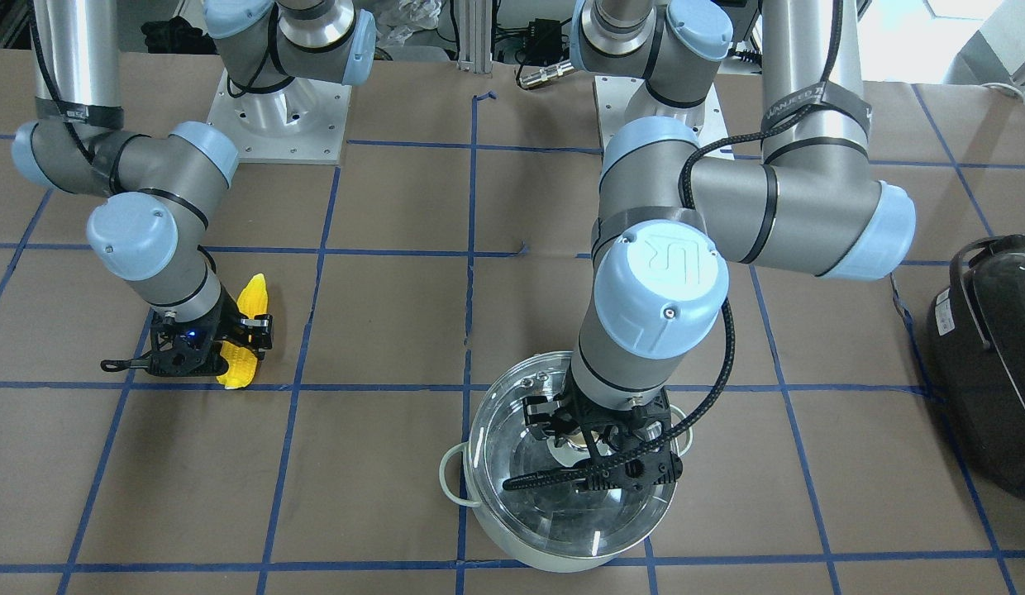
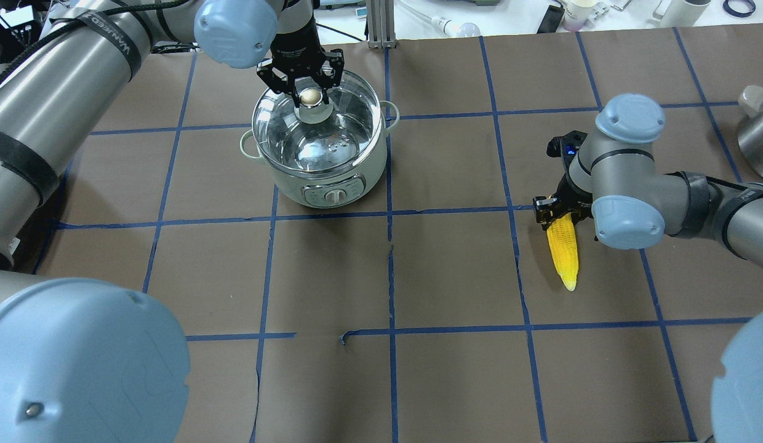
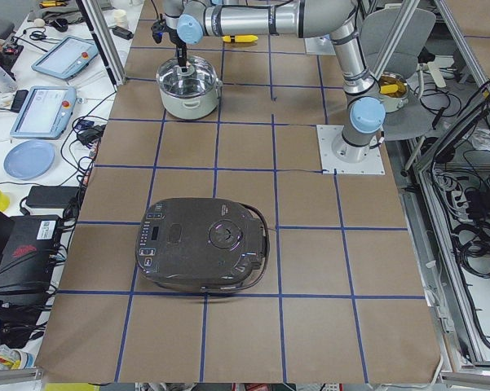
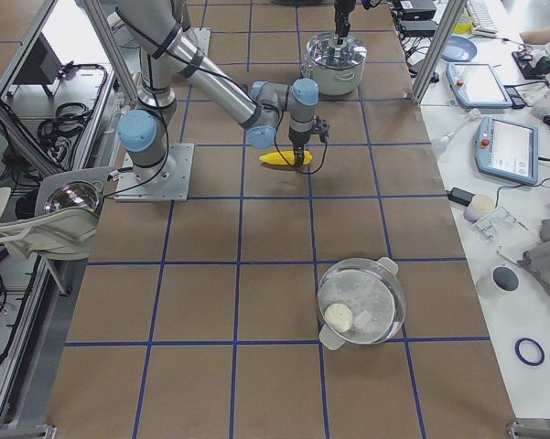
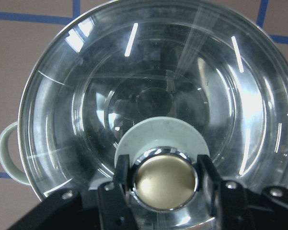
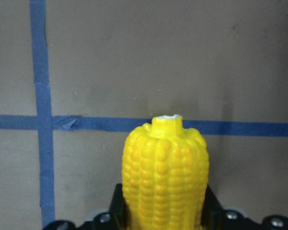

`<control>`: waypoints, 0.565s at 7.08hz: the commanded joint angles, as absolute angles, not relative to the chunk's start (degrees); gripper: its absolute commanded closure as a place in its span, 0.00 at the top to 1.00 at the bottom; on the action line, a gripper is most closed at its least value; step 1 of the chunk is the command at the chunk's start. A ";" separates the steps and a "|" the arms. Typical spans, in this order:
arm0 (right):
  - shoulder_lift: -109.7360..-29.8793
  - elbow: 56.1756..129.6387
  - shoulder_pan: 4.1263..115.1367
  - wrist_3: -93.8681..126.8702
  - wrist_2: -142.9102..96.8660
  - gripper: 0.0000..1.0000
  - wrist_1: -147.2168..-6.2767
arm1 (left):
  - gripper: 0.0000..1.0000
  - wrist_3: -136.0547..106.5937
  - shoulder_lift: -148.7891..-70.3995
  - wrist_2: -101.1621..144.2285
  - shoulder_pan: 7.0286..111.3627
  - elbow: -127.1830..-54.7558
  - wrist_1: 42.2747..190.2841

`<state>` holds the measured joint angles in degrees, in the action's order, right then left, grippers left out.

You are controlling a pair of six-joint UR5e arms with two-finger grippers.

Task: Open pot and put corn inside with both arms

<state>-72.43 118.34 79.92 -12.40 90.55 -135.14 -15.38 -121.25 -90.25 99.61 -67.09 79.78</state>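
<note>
The pot (image 2: 332,178), pale mint-white with a clear glass lid (image 2: 338,138), stands just left of centre, toward the top edge of the table, in the overhead view. It also shows in the front-facing view (image 1: 554,537). My left gripper (image 2: 312,96) comes down from above, its fingers closed on the lid's knob (image 5: 165,181). The lid sits on the pot. The yellow corn (image 2: 564,249) lies on the table at the right. My right gripper (image 2: 557,209) is closing on its thick end, and the cob fills the right wrist view (image 6: 165,177).
A big dark grey appliance (image 1: 996,364) stands at the table end on my left side. A second steel pot (image 4: 361,300) with things inside stands toward the end on my right side. A steel bowl (image 2: 757,135) sits at the right edge. The arm base plates (image 1: 281,116) are bolted down.
</note>
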 commanded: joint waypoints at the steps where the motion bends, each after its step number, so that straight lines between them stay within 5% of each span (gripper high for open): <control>1: -73.12 116.38 80.07 -12.48 90.36 0.23 -135.26 | 0.00 -12.51 -120.41 -90.70 98.62 -64.96 80.42; 4: -74.97 103.42 87.58 -11.00 89.74 0.23 -123.36 | 0.00 8.65 -119.18 -90.88 85.47 -65.21 85.95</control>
